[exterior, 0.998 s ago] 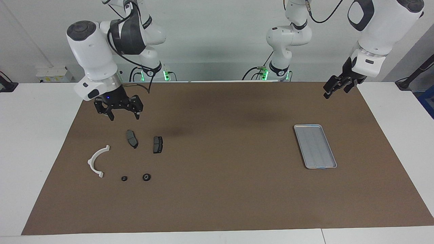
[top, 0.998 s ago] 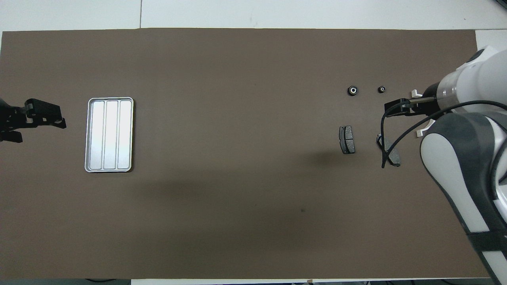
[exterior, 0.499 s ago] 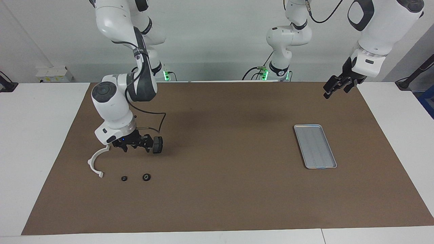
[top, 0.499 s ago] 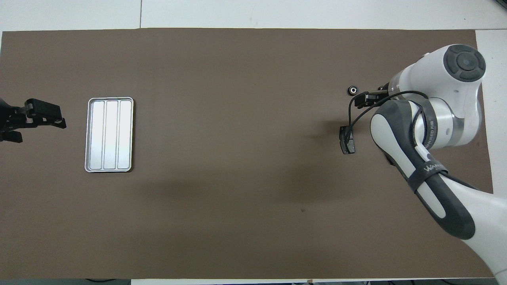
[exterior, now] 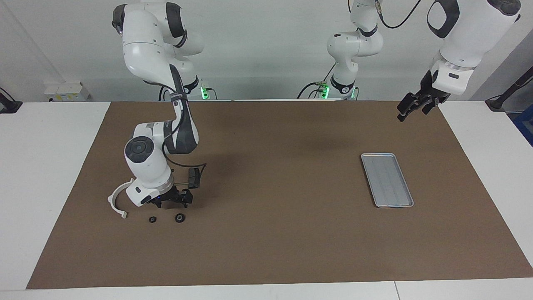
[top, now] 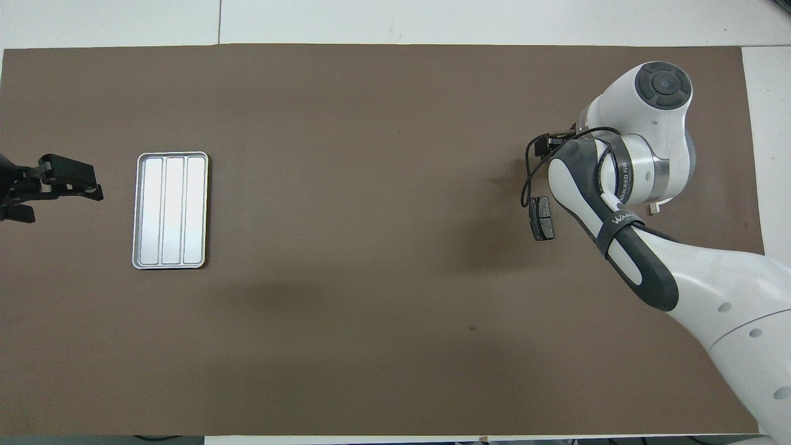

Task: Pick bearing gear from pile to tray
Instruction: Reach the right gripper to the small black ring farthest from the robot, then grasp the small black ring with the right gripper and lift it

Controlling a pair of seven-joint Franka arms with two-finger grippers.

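The right end effector (exterior: 174,201) is hanging low over the pile at the right arm's end of the desk (exterior: 266,250), its black fingers pointing down just above the two small black round pieces. The larger round piece (exterior: 180,218) is lying almost directly under its fingertips, apart from them, and the smaller round piece (exterior: 153,219) is sitting just beside that one, under the wrist. Whether the fingers are spread or closed cannot be told from either view; nothing is showing between them. In the overhead view only the black tip of this end effector (top: 547,143) is peeking out from under the white arm, which is covering both round pieces.

The white plastic half-ring (exterior: 118,201) is lying on the brown mat (exterior: 266,258) just beside the end effector's wrist, partly hidden by it. One dark grey pad-shaped plate (exterior: 193,178) is lying just beside the end effector, nearer to the robots than the fingertips; in the overhead view the same plate (top: 542,218) is showing at the edge of the arm. The second plate is hidden under the arm.

The tray (exterior: 387,179) is lying well apart from the right end effector, toward the left arm's end of the desk, with nothing on it (top: 170,211). The left end effector (exterior: 412,107) is waiting in the air near the tray, above the mat's edge (top: 62,185); its fingers are wide open and holding nothing.
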